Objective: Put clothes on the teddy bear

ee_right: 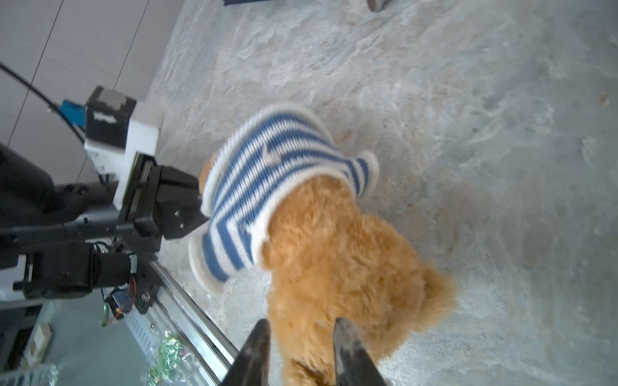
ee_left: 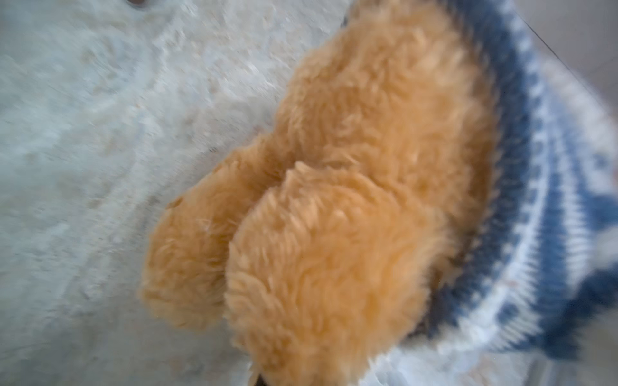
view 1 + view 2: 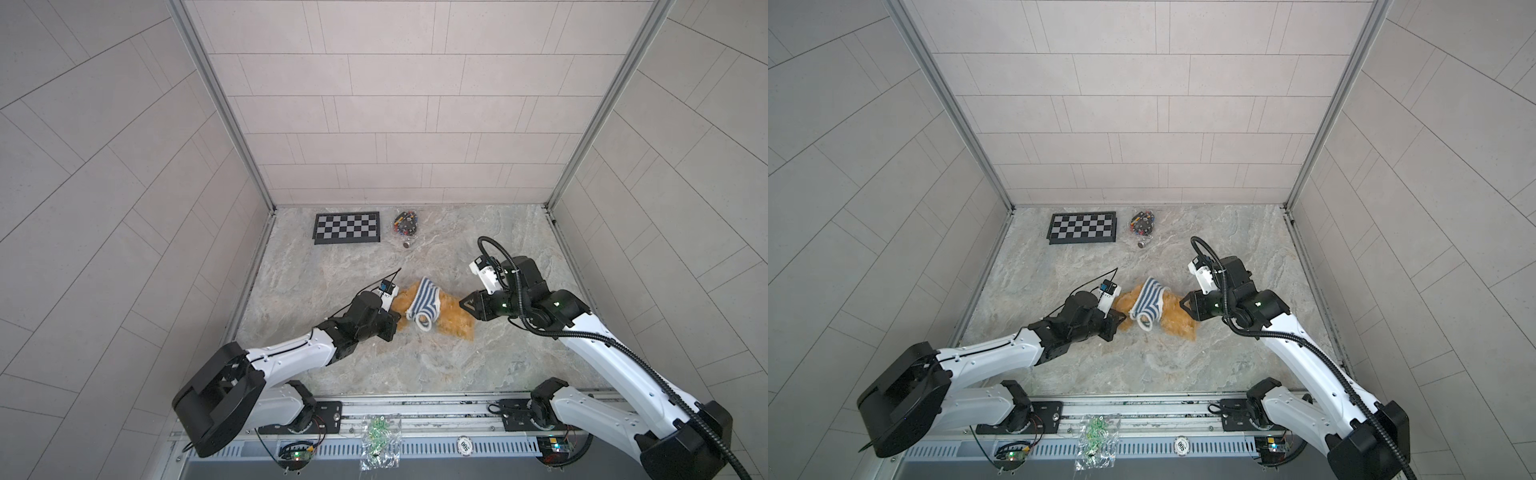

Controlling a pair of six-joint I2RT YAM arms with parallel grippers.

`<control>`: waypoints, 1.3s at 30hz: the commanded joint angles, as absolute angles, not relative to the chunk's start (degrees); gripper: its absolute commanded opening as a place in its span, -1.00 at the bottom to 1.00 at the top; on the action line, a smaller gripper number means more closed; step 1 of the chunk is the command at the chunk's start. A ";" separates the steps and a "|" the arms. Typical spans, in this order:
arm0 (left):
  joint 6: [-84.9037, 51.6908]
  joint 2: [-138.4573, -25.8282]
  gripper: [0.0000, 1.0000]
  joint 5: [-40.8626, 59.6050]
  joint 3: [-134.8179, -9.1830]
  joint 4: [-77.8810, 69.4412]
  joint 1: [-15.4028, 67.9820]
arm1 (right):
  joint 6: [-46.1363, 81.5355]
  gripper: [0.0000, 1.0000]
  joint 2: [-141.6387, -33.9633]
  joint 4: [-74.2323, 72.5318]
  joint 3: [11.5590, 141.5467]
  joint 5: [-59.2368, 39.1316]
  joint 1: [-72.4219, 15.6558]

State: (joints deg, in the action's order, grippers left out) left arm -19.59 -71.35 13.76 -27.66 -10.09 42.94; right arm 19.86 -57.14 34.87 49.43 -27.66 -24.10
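Overhead, we see a bear (image 3: 453,320) (image 3: 1175,322) lying on its side near the middle of a marbled grey table (image 3: 332,270), between two robot arms. A blue-and-white striped shirt (image 3: 424,301) (image 3: 1148,301) covers the middle of the bear, and bare golden fur sticks out at both ends. One sleeve opening faces the near edge of the table.

The left gripper (image 3: 397,318) (image 3: 1121,320) presses against the left end of the bear, right beside the shirt's edge. From the right wrist camera, the left gripper (image 1: 197,204) touches the shirt (image 1: 267,187) where the fabric meets the fur. Its jaws are together, but we cannot tell whether they pinch fur or fabric. The left wrist camera shows blurred fur (image 2: 351,200) very close up, with the shirt's ribbed edge (image 2: 541,200) curving around it.

The right gripper (image 3: 461,305) (image 3: 1182,305) sits at the right end of the bear. In its wrist view the right gripper (image 1: 301,347) has its two dark fingers (image 1: 257,351) apart, with the bear's (image 1: 351,267) fur showing in the gap between them. We cannot tell whether the fingers touch the fur.

Far back on the table lie a checkerboard (image 3: 347,227) and, just beside it, a clear bag (image 3: 406,222) of small dark parts, both well apart from the bear.
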 commanded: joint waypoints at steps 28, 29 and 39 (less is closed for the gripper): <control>-45.39 -80.61 -1.00 51.47 -48.23 2.29 36.30 | 13.42 0.39 -36.87 35.70 43.95 -21.91 -23.51; -45.80 -80.92 -1.00 51.48 -48.14 1.71 36.30 | 13.61 0.39 -37.11 35.08 43.34 -21.84 -23.52; -46.63 -82.77 -1.00 51.33 -48.78 0.43 36.13 | 15.49 0.39 -41.77 34.40 41.07 -17.27 -23.61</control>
